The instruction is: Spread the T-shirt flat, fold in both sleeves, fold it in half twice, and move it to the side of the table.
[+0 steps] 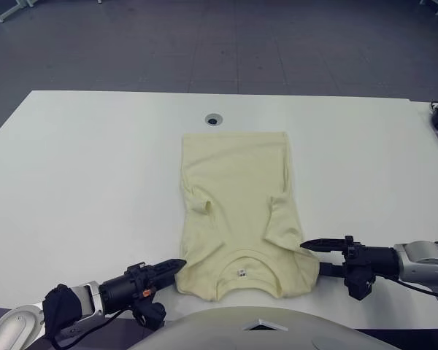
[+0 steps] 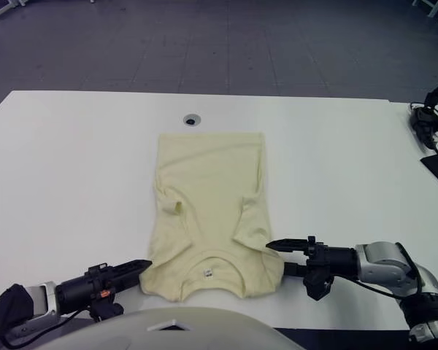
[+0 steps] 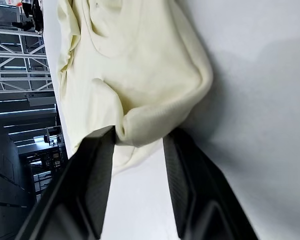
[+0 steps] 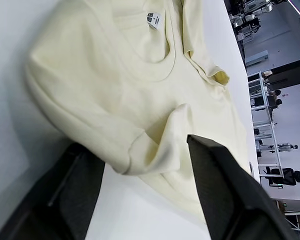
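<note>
T-shirt [image 1: 237,211] shoulder corners are sitting between the parted fingers of the left claw [image 1: 177,265] and the right claw [image 1: 312,255], both closing. It is lying flat, sleeves folded in, near the worktop's [image 1: 80,189] front edge.

The two head eyes look forward and down over the table [image 1: 73,182] from well back, sharing nearly one scene (the right eye's sits shifted left), while wrist cameras peer close past the left gripper [image 3: 140,137] and right gripper [image 4: 140,145] at the T-shirt's [image 1: 237,211] collar-end corners.
</note>
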{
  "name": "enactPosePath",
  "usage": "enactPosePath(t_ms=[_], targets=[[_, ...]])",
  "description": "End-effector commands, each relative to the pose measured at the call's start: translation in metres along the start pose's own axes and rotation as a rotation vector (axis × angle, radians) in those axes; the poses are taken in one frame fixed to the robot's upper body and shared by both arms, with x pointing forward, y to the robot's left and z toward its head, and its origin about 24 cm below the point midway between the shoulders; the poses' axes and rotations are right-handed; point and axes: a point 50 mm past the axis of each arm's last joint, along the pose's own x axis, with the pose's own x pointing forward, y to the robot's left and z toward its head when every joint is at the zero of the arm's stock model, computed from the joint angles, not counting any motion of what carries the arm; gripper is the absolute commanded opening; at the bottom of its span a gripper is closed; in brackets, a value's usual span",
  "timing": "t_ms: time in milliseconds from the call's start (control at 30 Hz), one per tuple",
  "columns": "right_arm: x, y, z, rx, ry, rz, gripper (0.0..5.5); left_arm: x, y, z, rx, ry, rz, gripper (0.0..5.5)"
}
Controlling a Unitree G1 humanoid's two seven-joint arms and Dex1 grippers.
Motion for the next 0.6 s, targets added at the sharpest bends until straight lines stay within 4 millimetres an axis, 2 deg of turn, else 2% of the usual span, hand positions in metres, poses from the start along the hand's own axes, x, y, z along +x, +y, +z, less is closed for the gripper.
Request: enactPosePath(t_ms=[33,167,300,433,600], targets=[[0.001,0.010,-0.003,0.098,0.034,0.067,2.07,0.000,-0.007,-0.003,-0.012,0.017,-0.054,0.84],[0.003,0.013,-0.003,0.174,0.042,0.086,1.30,0.001,-0.007,-0.002,-0.012,0.013,-0.051,0.09],[0.004,0.016,0.000,0.278,0.051,0.120,0.68,0.002,-0.009,0.000,-0.030,0.004,-0.063,0.00],[0.005,0.020,0.011,0.505,0.029,0.181,0.04,0.000,-0.015,0.009,-0.198,-0.009,-0.121,0.00],[0.004,0.006,0.028,0.814,-0.065,0.202,0.01,-0.016,-0.018,0.023,-0.546,-0.029,-0.254,0.00]])
